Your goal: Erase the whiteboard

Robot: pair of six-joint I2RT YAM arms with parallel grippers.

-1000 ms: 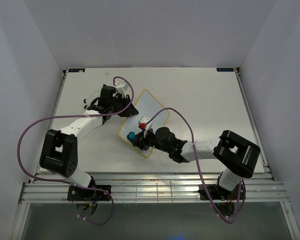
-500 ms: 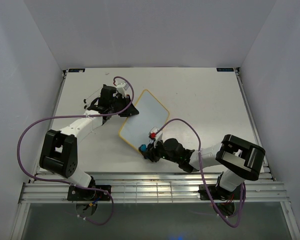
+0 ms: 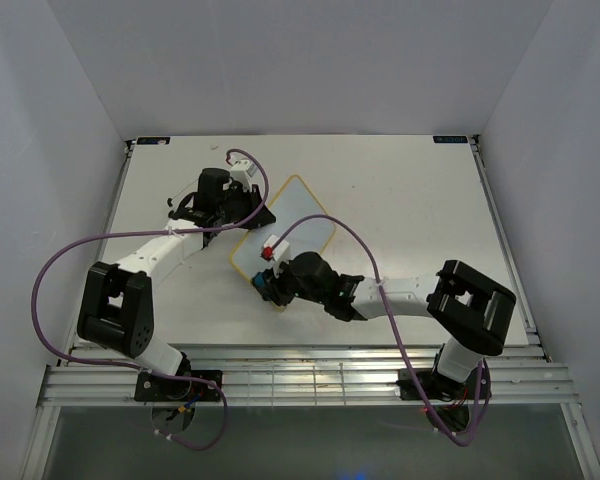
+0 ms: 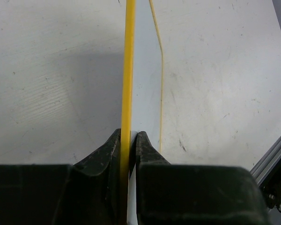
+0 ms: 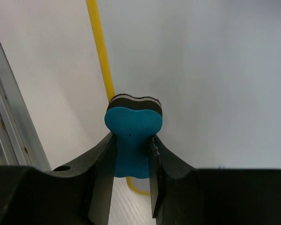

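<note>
Pinching the yellow frame of the whiteboard tight in my left gripper, I squeeze the blue bone-shaped eraser in my right gripper, its dark pad against the whiteboard's white face beside the frame, above the table.

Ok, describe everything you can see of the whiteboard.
The whiteboard is a small rectangular white panel in a thin yellow frame with rounded corners, held tilted above the table. The left gripper is shut on its far-left frame edge. The right gripper holds a blue eraser, seemingly against the panel by the near frame edge. The surface that shows looks blank except for a small blue spot. No feet are visible.
</note>
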